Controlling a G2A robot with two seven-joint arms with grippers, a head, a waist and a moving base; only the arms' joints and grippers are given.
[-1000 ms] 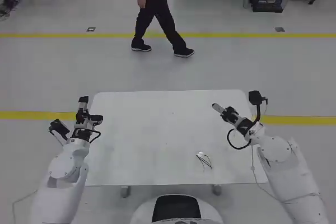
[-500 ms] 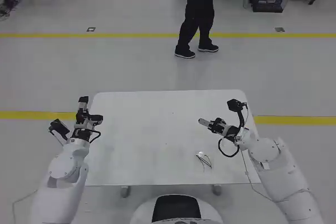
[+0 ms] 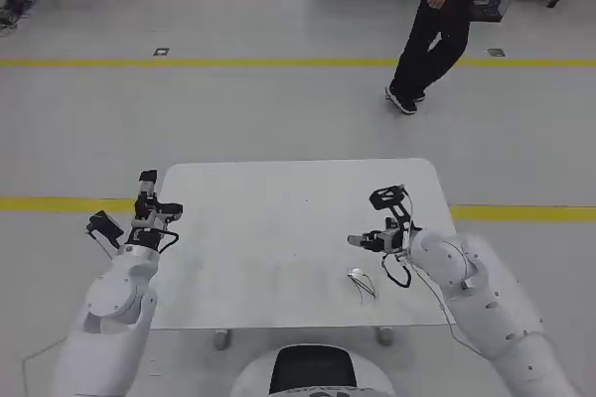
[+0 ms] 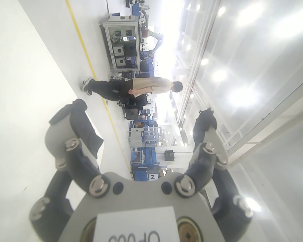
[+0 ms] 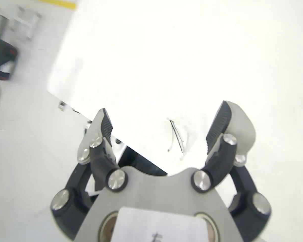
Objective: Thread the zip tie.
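The zip tie (image 3: 361,283) is a thin bent strip, part dark and part white, lying on the white table (image 3: 278,238) close to its near edge. In the right wrist view the zip tie (image 5: 176,137) lies between and beyond the two fingers. My right gripper (image 3: 356,240) hangs open a little above the table, just beyond the zip tie and apart from it, and in its own view the right gripper (image 5: 166,119) holds nothing. My left gripper (image 3: 147,179) stands by the table's left edge, open and pointing away from the table; the left gripper (image 4: 144,112) is empty.
The table edge (image 5: 65,96) falls away near the right gripper. Grey floor with a yellow line (image 3: 40,203) surrounds the table.
My right arm has swung in from the table's right edge toward the middle and the near edge, ending close to the zip tie. The left arm has kept still.
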